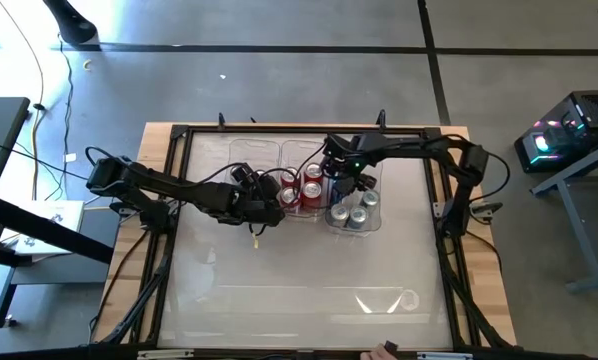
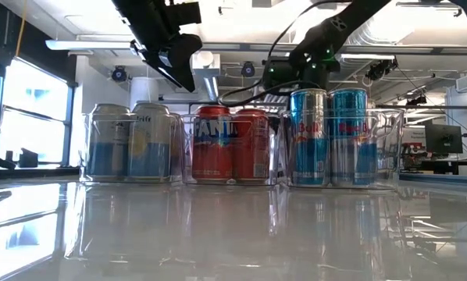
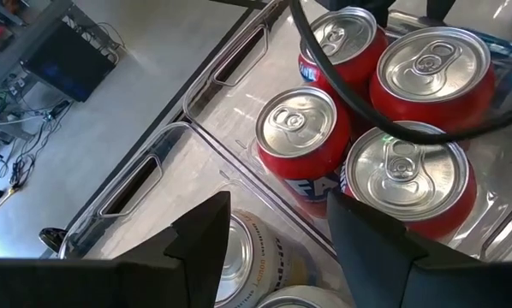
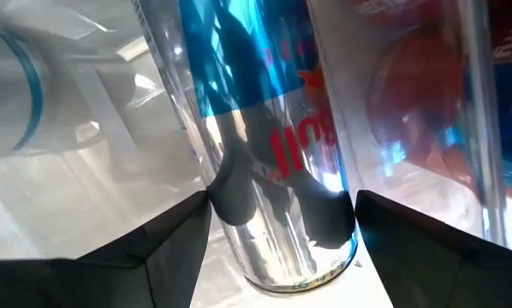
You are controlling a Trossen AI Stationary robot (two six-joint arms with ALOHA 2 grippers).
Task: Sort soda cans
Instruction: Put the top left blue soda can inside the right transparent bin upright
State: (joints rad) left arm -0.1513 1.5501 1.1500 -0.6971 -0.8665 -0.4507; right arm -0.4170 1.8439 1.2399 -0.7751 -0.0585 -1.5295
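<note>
Glossy white table under bright workshop lights, three clear bins side by side mid-table. Red Fanta cans fill the middle bin, blue-and-silver Red Bull cans the right one (pale cans on the left). The right gripper straddles one Red Bull can, fingers parted, pads off it. The left gripper hovers open above the bins.

a lab or workshop; concrete floor, desks, loose cables, a lit computer case
</note>
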